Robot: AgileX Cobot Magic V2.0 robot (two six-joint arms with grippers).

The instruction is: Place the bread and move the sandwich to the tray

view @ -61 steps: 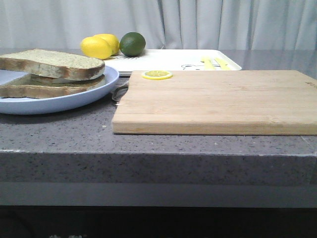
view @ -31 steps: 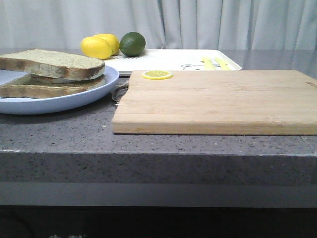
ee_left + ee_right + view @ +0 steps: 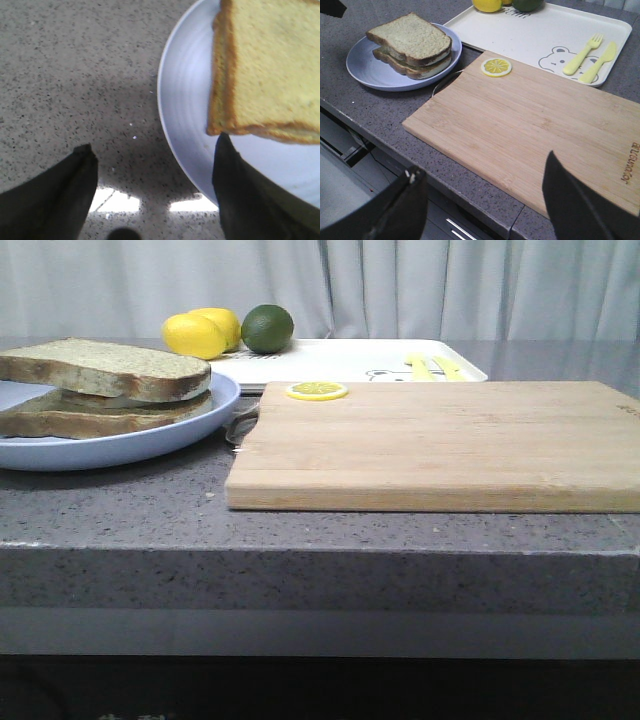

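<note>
Your left tool is partly open and holds nothing. One dark finger hangs over the gray table, and the other finger sits over the edge of the blue plate. The sandwich lies on that plate, just past the tool, and its top bread slice fills the corner of the left wrist view.

Your right tool is partly open too, with nothing in it. It hangs over the near edge of the wooden board, well apart from the sandwich.

The front view shows no tool at all; only the wrist views do. The right wrist view shows the white egg between the slices and the bear drawing on the white tray, with a yellow fork and knife lying on it. The front view shows two lemons and a lime at the far end of the tray. A lemon slice lies on the board's far corner.

Nothing in the front view has moved since a second ago.
</note>
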